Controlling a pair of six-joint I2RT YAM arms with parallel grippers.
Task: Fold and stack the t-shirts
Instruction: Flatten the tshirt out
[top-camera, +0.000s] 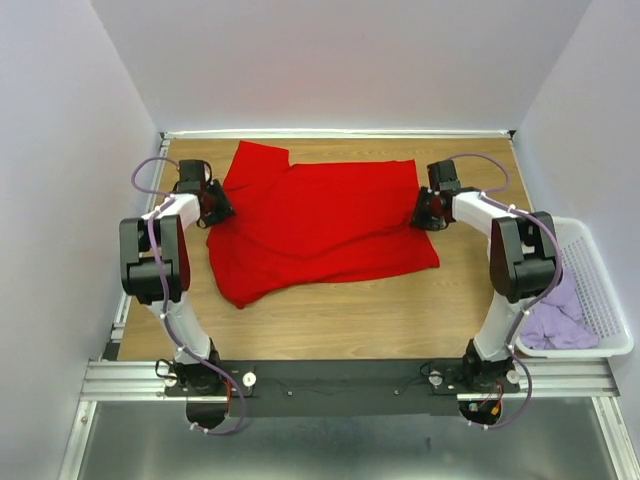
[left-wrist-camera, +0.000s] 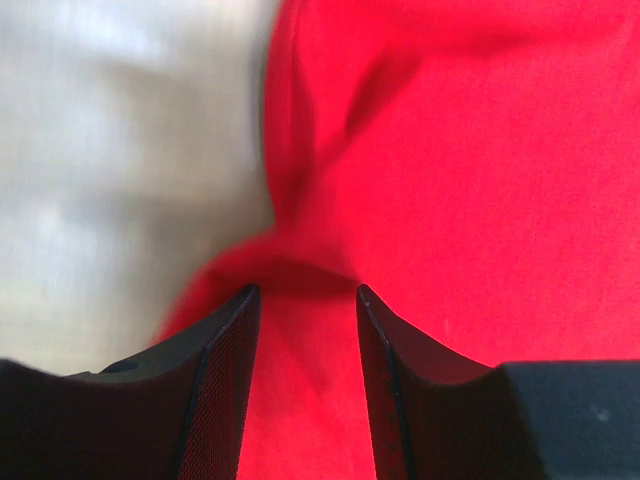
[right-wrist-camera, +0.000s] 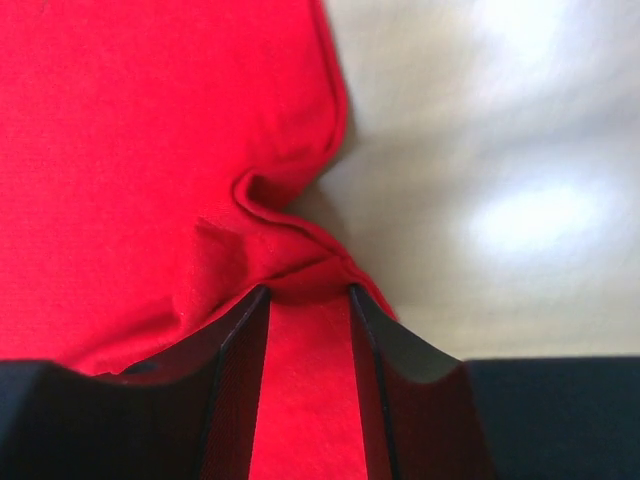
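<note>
The red t-shirt (top-camera: 320, 225) lies spread and rumpled across the middle of the wooden table. My left gripper (top-camera: 218, 208) is at its left edge, and in the left wrist view (left-wrist-camera: 305, 290) its jaws stand narrowly apart with red cloth (left-wrist-camera: 450, 180) gathered between them. My right gripper (top-camera: 425, 212) is at the shirt's right edge. In the right wrist view (right-wrist-camera: 308, 290) the hem (right-wrist-camera: 290, 240) puckers into the jaws. Lilac t-shirts (top-camera: 555, 320) lie bunched in the basket at the right.
The white lattice basket (top-camera: 600, 290) stands off the table's right edge, beside the right arm. Bare wood (top-camera: 330, 320) lies between the shirt and the arm bases. White walls close in the table at the back and sides.
</note>
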